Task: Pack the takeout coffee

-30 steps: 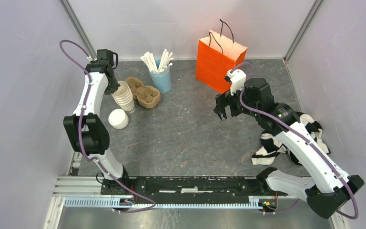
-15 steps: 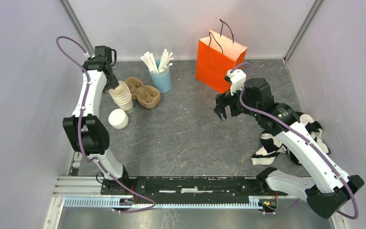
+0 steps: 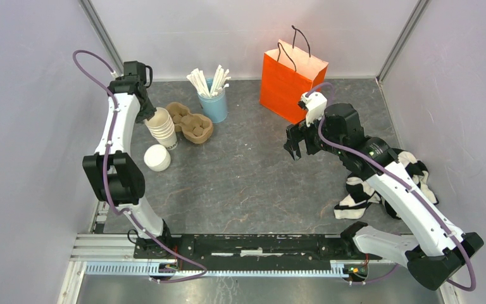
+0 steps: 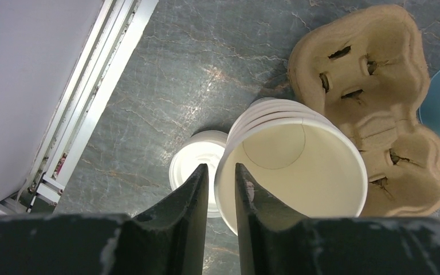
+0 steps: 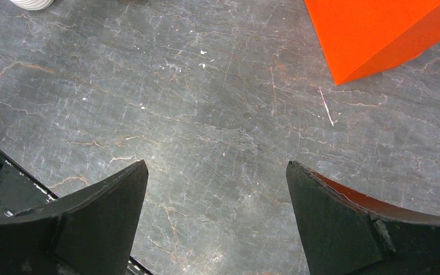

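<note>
Looking down, the left gripper [image 3: 149, 116] meets the cup stack [image 3: 165, 131]; no lidded coffee shows. Left wrist: narrow jaws straddle the rim of the top cup [image 4: 298, 172], grip unclear; nested cups may lift together. Right wrist: right gripper [image 5: 216, 167] wide, empty.

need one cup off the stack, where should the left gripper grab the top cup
On the top cup, I'd pinch the rim wall from above, one finger inside, one outside, on the side facing the loose lid: it's nested and open-mouthed, so only the rim is free.
</note>
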### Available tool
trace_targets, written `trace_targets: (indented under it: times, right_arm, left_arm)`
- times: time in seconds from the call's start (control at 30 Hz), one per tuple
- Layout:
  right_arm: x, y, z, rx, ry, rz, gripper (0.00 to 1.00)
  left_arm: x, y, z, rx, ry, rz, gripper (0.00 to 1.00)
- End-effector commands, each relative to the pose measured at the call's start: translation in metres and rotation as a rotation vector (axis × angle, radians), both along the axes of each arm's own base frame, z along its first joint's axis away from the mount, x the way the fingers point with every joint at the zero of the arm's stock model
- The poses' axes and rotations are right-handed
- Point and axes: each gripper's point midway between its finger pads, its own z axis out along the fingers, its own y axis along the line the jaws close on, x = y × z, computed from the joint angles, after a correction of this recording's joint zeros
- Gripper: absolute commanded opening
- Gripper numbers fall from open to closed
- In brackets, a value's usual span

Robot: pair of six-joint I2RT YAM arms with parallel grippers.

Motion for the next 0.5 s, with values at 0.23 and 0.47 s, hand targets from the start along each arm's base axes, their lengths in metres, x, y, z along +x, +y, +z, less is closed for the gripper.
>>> trace_targets:
  times: [0.23, 0.47]
  right_arm:
    - [0.0055, 0.0019, 0.0135, 0.017, -0.050, 0.003, 0.98]
    - [0.0052, 0.0026, 0.0140, 0.019, -0.051, 0.006, 0.98]
  left_arm:
    - [0.0079, 0.0026, -0.0002, -0.023, -0.023, 0.000, 0.21]
    - [0.0078, 0.0024, 0.0014, -0.020, -0.026, -0.006, 0.12]
